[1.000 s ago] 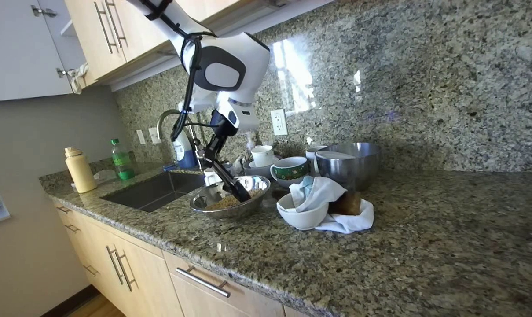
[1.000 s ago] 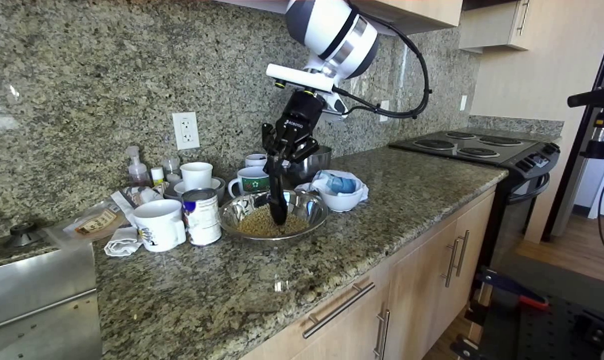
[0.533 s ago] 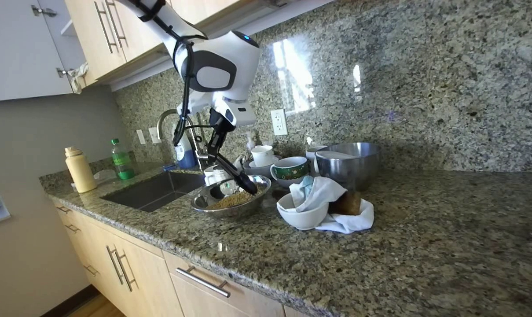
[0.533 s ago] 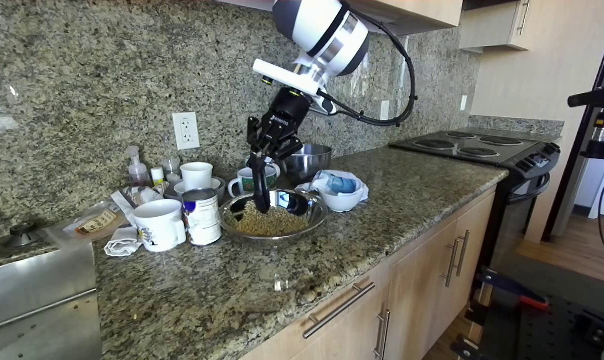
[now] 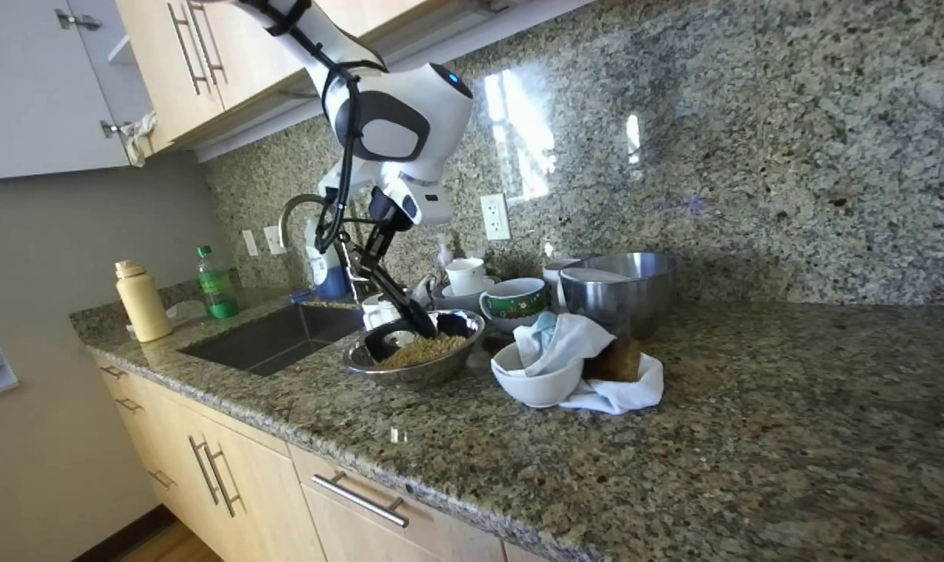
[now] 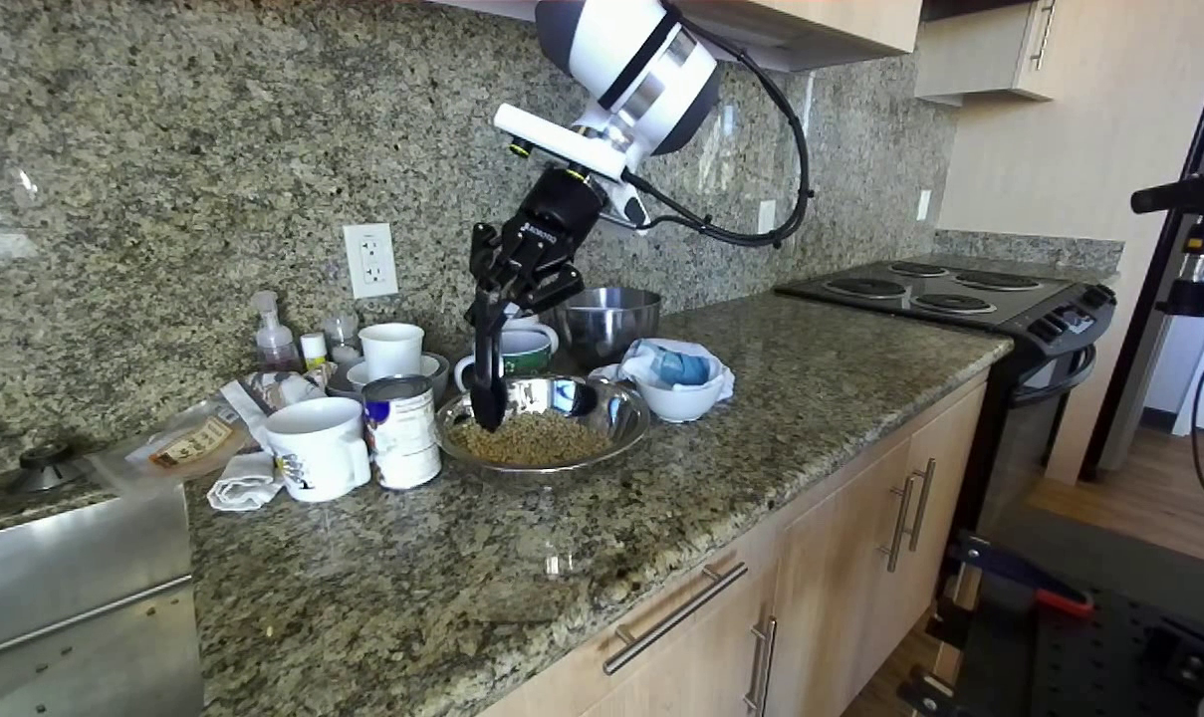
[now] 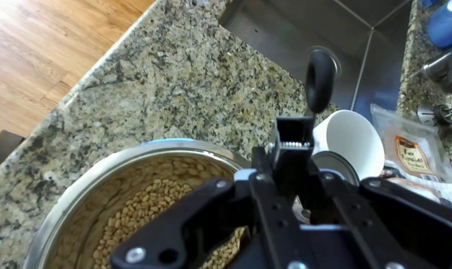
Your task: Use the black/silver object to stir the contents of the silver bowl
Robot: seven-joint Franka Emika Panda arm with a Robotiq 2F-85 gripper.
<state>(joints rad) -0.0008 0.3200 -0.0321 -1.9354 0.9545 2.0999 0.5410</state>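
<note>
Back from the front edge of the worktop [image 6: 382,578], silver bowl [image 6: 623,414] of tan grain [image 6: 544,441], claw [image 6: 489,311] clamped on a black utensil [image 6: 487,393], its lower end inside the bowl; then green mug [image 5: 515,305], and near the back edge, steel pot [image 6: 613,329].

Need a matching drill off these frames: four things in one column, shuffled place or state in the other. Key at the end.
Column 1
1. utensil
2. silver bowl
3. small white bowl
4. tin can

Column 2
A. has a cloth lying in it
B. stands between the white mug and a metal bowl
C. held in the gripper
D. contains tan grains

Pairs: 1-C, 2-D, 3-A, 4-B
</note>
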